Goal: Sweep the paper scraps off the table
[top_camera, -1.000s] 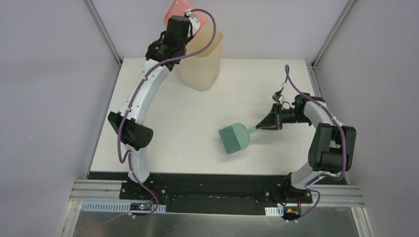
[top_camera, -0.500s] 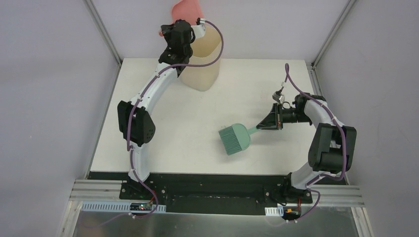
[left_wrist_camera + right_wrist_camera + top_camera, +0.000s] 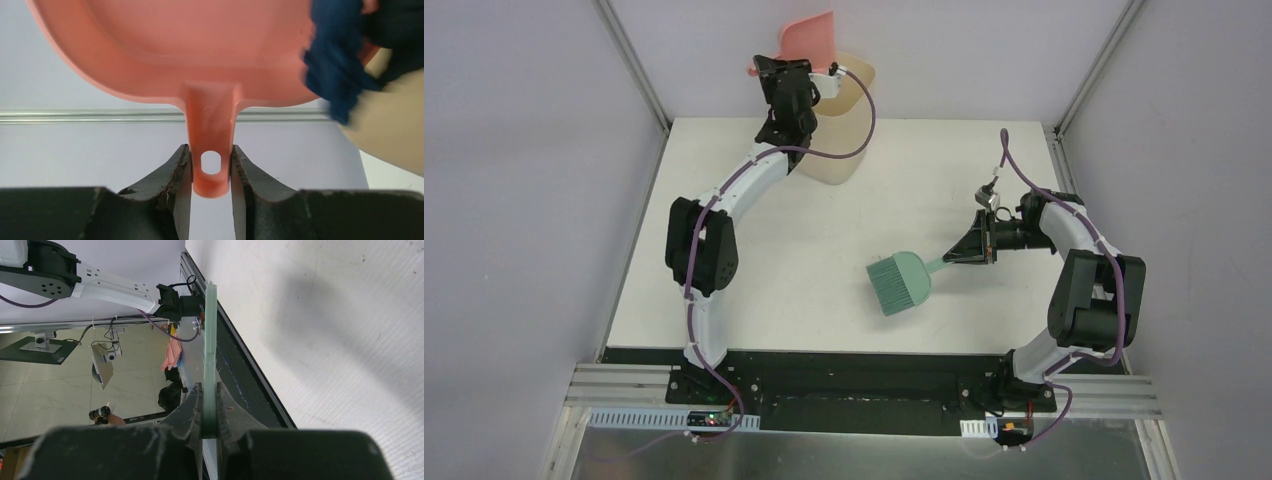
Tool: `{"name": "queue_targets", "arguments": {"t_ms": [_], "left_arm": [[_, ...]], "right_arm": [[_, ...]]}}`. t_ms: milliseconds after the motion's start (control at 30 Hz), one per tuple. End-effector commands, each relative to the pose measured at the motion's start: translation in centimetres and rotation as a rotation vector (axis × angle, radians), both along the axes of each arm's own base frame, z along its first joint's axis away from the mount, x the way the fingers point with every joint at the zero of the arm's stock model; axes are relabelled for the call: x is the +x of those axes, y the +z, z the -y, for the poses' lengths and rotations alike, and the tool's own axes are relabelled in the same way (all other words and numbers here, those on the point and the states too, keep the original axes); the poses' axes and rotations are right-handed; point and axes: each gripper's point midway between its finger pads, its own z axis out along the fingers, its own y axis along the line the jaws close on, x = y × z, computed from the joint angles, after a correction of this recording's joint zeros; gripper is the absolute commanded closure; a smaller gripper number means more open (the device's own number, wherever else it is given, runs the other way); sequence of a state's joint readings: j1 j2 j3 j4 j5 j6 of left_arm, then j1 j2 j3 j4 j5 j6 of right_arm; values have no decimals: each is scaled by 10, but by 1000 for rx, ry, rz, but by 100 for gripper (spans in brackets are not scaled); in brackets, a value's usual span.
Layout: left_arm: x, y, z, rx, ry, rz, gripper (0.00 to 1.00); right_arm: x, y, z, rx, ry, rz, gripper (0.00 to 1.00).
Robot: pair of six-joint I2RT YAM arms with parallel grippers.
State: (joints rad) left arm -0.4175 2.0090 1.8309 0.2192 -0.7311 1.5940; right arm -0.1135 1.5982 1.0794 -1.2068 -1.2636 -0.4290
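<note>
my left pincer [image 3: 211,165] pinches the pink dustpan [image 3: 200,50] by its handle, tipped up over the cream bin [image 3: 844,145] at the counter's [image 3: 804,250] far edge. dark blue paper scraps [image 3: 335,70] blur at the pan's rim, above the bin. my right pincer [image 3: 209,400] clamps the green brush [image 3: 900,282] handle, with the brush head at mid-counter.

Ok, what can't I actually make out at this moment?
Inside the bin: top view, blocked by the left arm and the tilted dustpan.
How many paper scraps: left wrist view, a blurred dark blue mass cut off by the right edge.
The brush bristles: right wrist view shows it edge-on only.
The left pincer: top view, hidden by its own wrist.
</note>
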Motion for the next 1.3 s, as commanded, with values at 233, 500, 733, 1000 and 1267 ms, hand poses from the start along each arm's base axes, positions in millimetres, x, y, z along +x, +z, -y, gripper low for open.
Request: {"name": "queue_targets", "arguments": {"t_ms": [233,500,733,1000,1267], "left_arm": [[-18,48,3,78,-38,151,84],[-20,45,3,75,-47,139,83],[-36,64,25,179,-142,304,84],[-31,60,10,83,-104,233,83],[-69,61,5,-607,-167,60,82]], "right_arm": [[7,19,-1,19,7,113,100],[6,20,-1,15,8,124,100],[5,23,-1,13,9,141,100],[4,25,-1,14,10,149,100],[3,27,-1,10,11,160,100]]}}
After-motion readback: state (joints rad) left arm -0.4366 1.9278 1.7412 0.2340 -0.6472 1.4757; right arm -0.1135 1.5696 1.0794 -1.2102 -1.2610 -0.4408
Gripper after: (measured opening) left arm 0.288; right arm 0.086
